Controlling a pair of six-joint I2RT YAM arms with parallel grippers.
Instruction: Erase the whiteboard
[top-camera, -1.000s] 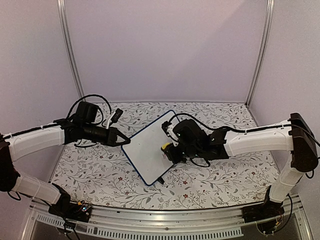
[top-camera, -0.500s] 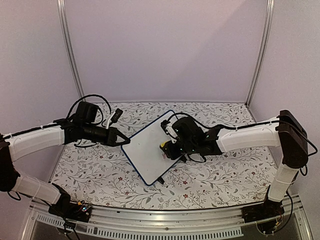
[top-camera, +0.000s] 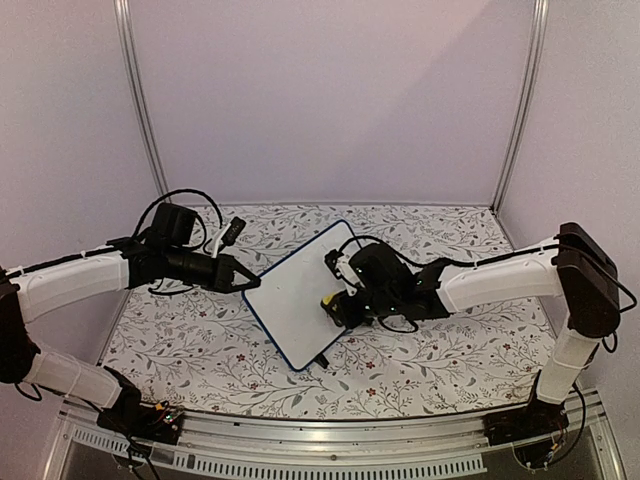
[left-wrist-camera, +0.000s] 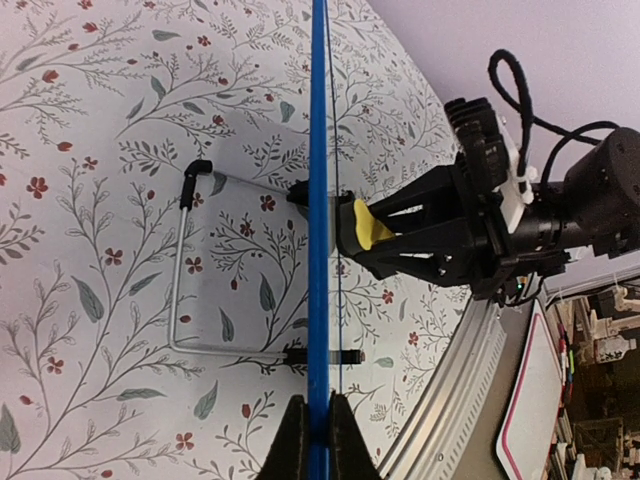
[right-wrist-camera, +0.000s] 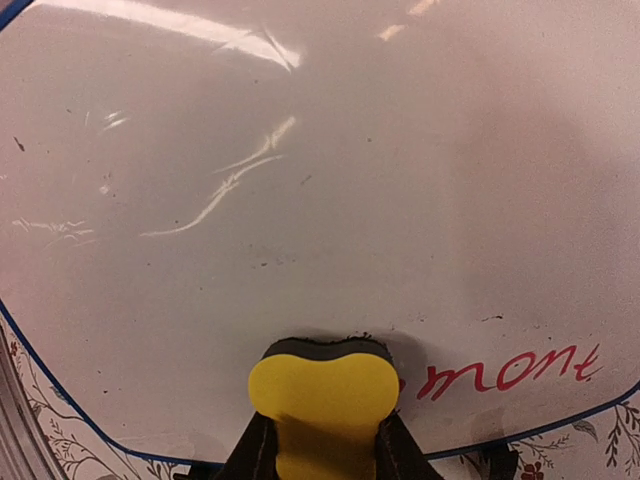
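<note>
Left wrist view, board seen edge-on: the left claw is closed on the thin blue frame of the whiteboard, one finger on either side of the rim, so the board runs straight out ahead of its tips. To one side of that claw, behind the board, sits the bent wire stand on the floral table cover. On the writing side the right claw pinches a yellow eraser, whose dark pad is pressed against the face. Right wrist view: the board fills the area ahead of that claw. The red writing, readable as "mont", lies just beside the eraser, low near the frame. Judgement on handling: the board looks light, thin and stiff, with a glossy face that would be slippery to pinch. The frame edge is the sensible place to hold it, as done here. Being light and propped, it would likely swing or slide under wiping pressure unless the edge grip resists. The eraser looks soft and compressible, so a moderate pinch should do. Count: one whiteboard, one eraser, one wire stand, one patch of red lettering, a few faint dark specks on the otherwise clean face, and two claws, both engaged.
</note>
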